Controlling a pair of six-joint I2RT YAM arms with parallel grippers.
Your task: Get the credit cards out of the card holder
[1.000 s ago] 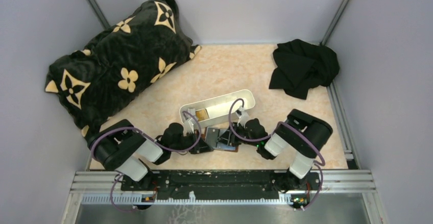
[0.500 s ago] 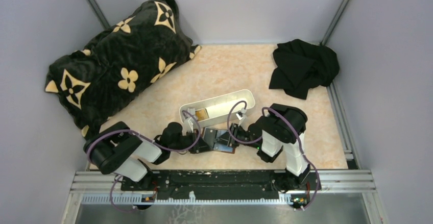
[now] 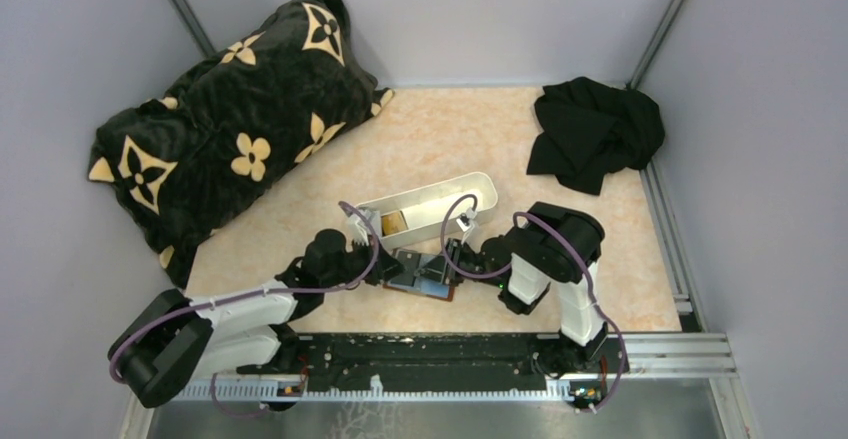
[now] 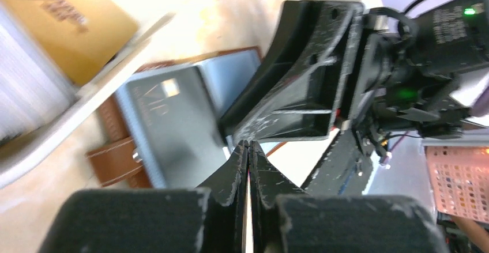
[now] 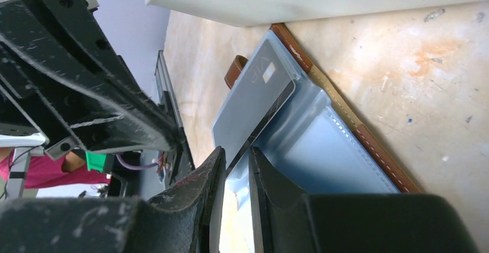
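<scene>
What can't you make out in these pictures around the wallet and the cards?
- Card count in the card holder: top view too small, arms cover it.
- Whether the right hand grips anything: right wrist view, its fingers hide the gap.
- Print on the gold card: left wrist view, blurred and cut off.

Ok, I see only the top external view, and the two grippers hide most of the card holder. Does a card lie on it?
Observer: Yes. The right wrist view shows a grey card marked VIP lying on the blue-grey inside of the open card holder.
Operator: Are the left arm's jaws open?
Observer: No. In the left wrist view the left gripper is shut, tips together with nothing between them, beside the card's corner.
Operator: And on the right arm?
Observer: The right gripper is not fully closed. A narrow gap shows at the card's near corner, but whether it pinches anything I cannot tell.
</scene>
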